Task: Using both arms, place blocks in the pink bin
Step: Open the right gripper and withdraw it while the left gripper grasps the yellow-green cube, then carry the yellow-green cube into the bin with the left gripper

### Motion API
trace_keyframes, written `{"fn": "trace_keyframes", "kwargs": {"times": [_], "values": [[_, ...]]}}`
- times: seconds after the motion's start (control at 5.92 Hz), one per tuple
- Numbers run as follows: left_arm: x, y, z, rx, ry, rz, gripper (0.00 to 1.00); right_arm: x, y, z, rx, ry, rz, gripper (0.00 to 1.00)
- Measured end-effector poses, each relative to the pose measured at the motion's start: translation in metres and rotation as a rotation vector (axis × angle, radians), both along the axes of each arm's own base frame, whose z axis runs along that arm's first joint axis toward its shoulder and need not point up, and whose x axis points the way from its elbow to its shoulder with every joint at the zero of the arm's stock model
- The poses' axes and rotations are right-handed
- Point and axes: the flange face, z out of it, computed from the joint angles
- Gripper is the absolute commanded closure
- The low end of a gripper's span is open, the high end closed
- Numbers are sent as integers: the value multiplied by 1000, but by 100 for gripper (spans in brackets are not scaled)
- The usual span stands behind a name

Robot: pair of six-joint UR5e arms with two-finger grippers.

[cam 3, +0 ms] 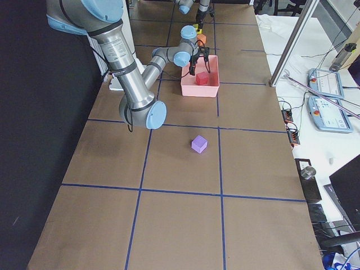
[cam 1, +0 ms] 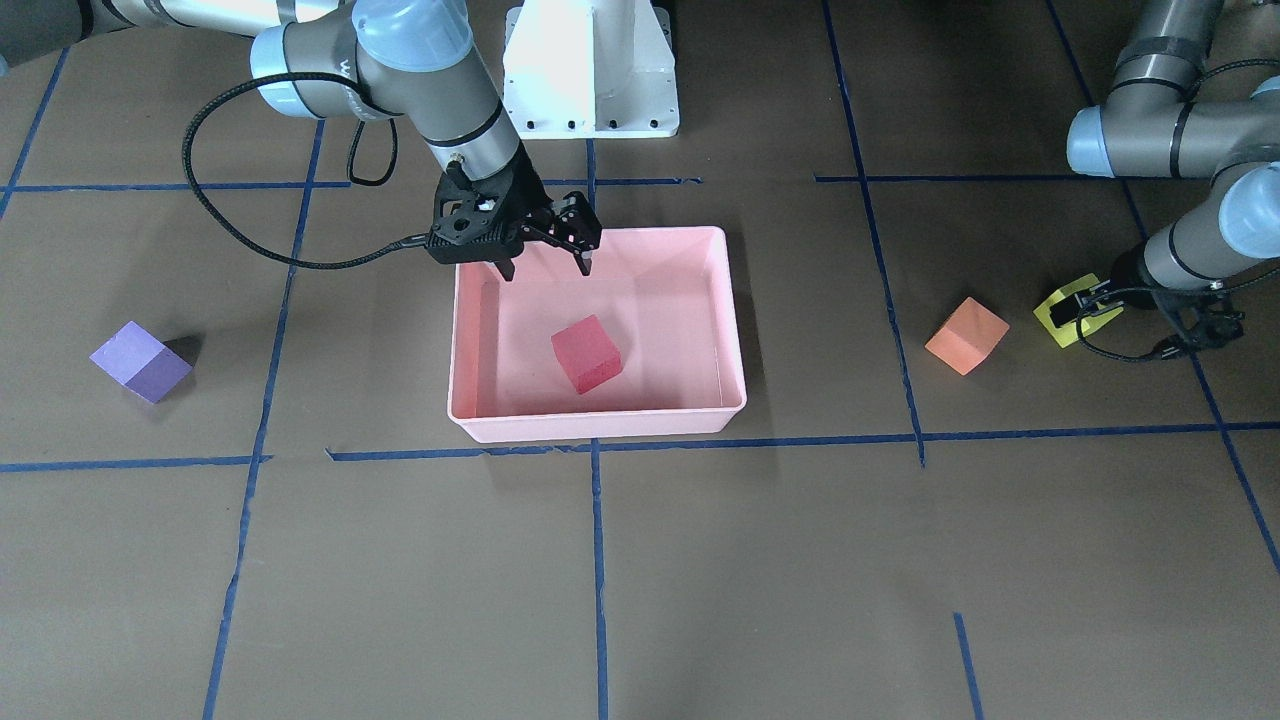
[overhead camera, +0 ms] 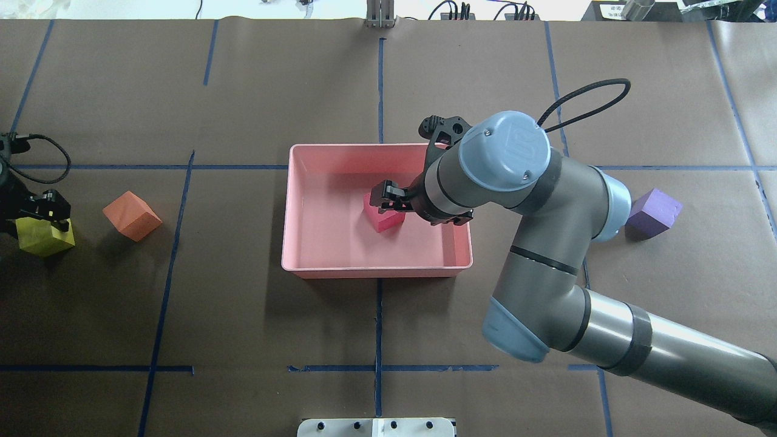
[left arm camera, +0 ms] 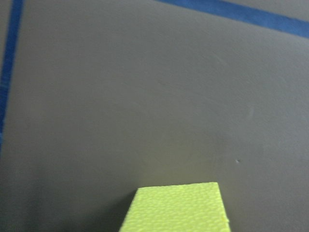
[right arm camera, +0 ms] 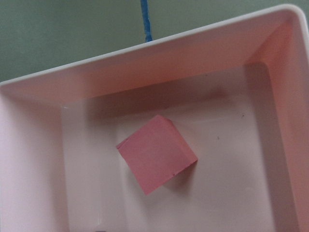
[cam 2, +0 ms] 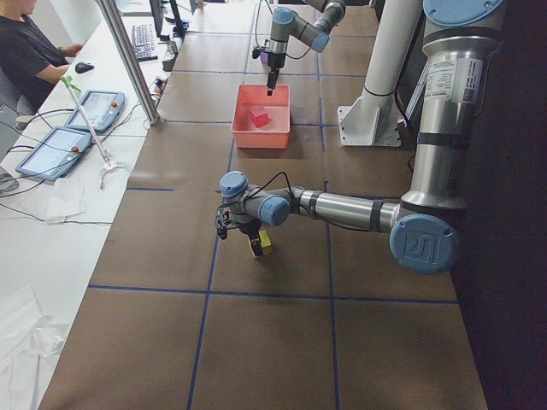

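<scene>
Seen from behind the robot, the far left is cut off: only the tip of the left gripper (cam 1: 1082,306) shows at the picture's edge, and its wrist camera shows a corner of the yellow-green block (overhead camera: 44,239) but none of its fingers. From across the table, black fingers stand open about that tilted block, not yet clamped on it. The block still rests on the table (overhead camera: 243,91).

Just to its right the orange block (overhead camera: 131,215) lies free on the brown paper, apart from the gripper.

In the middle stands the pink bin (overhead camera: 376,271), with the red block (cam 1: 587,353) lying turned at an angle on its floor, clear of every wall. The right gripper (cam 1: 547,266) hangs above the bin with its two fingers spread wide and nothing between them. The red block is below the fingertips and untouched. From behind, the right arm's wrist covers part of the bin's right side and the gripper overlaps the red block's top.

Further right the purple block (overhead camera: 653,209) rests on the table, well apart from the bin, just beyond the arm's blue elbow cap. Blue tape lines cross the table, and the white pedestal base (cam 1: 590,70) stands on the bin's near side, at the robot.
</scene>
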Motion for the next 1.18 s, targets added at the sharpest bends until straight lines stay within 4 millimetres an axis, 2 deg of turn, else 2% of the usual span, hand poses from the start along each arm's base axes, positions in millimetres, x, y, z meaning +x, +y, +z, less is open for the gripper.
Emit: {"fn": "trace_keyframes", "kwargs": {"times": [0.17, 0.34, 0.51, 0.68, 0.85, 1.01, 1.18], "values": [[4, 1, -12, 26, 16, 7, 98, 46, 3, 4, 5, -33, 9, 0], [0, 5, -50, 88, 53, 6, 98, 96, -2, 21, -18, -47, 16, 0], [-13, 21, -111, 166, 100, -3, 98, 133, -11, 45, -50, -38, 32, 0], [-22, 39, -183, 199, 141, -40, 95, 160, -21, 69, -68, -10, 61, 0], [-9, 44, -259, 179, 193, -114, 95, 182, -33, 97, -64, 35, 81, 0], [39, 50, -332, 123, 262, -167, 95, 206, -42, 130, -19, 98, 69, 0], [94, 61, -388, 80, 306, -201, 95, 233, -52, 162, 37, 163, 40, 0]]}}
